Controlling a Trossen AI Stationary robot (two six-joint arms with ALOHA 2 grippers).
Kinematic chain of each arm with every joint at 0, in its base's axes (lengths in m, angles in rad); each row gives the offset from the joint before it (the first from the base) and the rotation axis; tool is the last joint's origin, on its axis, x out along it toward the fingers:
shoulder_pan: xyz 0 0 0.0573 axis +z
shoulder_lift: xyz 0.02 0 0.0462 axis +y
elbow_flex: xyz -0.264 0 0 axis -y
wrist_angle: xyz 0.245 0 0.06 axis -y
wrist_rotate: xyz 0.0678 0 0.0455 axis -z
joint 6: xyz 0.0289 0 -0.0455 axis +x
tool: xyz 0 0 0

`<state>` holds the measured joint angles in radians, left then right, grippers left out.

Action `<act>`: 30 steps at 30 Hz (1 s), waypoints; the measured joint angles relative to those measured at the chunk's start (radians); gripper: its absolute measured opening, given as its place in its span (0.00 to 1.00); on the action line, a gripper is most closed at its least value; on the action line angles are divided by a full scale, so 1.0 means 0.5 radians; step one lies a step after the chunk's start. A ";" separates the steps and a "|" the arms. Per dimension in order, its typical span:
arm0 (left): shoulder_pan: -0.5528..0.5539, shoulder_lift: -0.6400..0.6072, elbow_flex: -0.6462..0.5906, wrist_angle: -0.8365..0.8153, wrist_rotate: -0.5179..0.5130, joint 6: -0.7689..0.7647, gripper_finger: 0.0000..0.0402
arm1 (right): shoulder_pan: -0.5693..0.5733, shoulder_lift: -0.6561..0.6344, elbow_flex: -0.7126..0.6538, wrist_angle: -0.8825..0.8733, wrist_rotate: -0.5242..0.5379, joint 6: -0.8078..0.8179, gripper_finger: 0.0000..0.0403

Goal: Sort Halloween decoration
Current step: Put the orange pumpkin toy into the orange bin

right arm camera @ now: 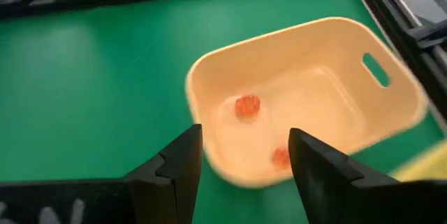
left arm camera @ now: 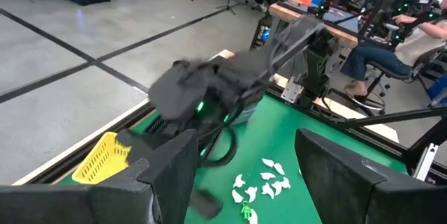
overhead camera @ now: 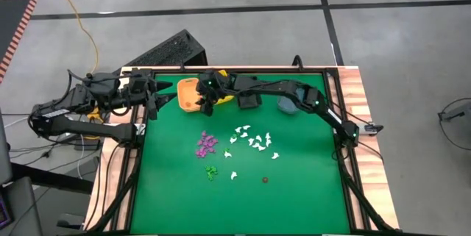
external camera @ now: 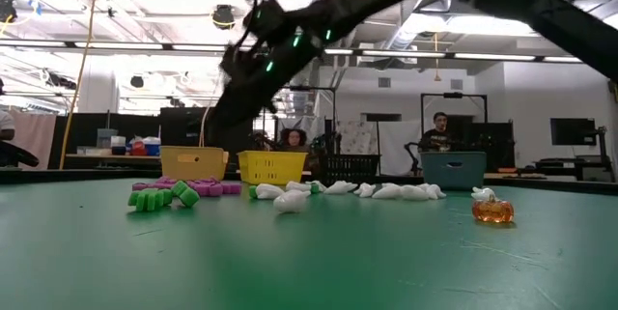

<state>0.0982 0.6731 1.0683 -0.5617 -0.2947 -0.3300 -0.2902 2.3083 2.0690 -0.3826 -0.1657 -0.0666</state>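
Two orange trinkets [right arm camera: 246, 105] lie in the orange bin [right arm camera: 349, 42] at the table's [overhead camera: 309, 192] 11 o'clock, beneath the released right tool [right arm camera: 244, 155], which could clip the rim and tip the bin when withdrawing.

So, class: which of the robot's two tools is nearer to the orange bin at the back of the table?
Right. The right tool hangs over the orange bin, fingers apart, nothing held. The left tool waits beside it at the table's left edge.
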 joint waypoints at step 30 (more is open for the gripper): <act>0.000 0.015 -0.001 -0.012 -0.001 -0.010 0.58 | 1.160 -2.185 -1.938 -0.902 0.776 1.383 0.42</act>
<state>0.0982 0.6807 1.0679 -0.5675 -0.2951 -0.3348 0.2899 1.2160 1.1002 -0.8338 0.2224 0.6248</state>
